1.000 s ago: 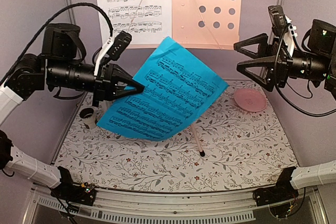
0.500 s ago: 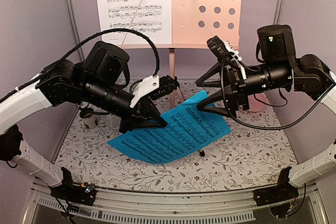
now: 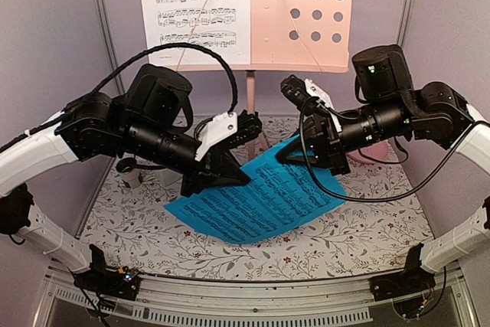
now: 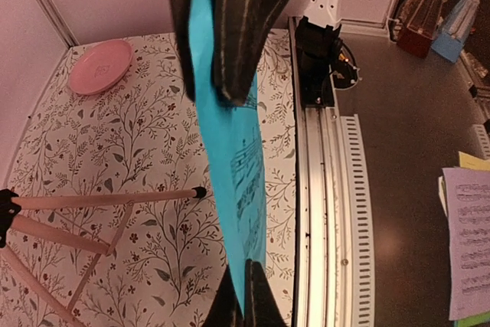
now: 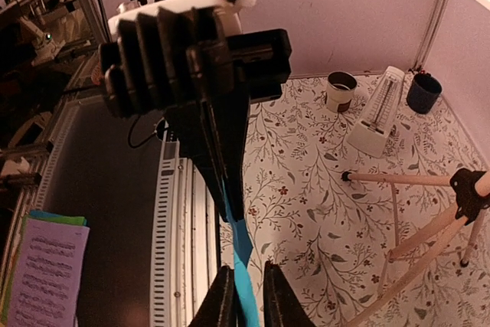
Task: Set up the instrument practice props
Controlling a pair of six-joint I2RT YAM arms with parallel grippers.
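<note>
Below, floral-print tabletop [image 3: 367, 220] under the blue sheet [image 3: 260, 204], lilac walls [image 3: 46, 36] around

No word, number or brand can be read anywhere; the only print is music notation. It stands as black staves on the white sheet [image 3: 195, 5] on the pink music stand [image 3: 306, 17], on the blue sheet [image 3: 256, 198], and on a lilac sheet [image 4: 468, 243] (this one lies outside the table).
</note>
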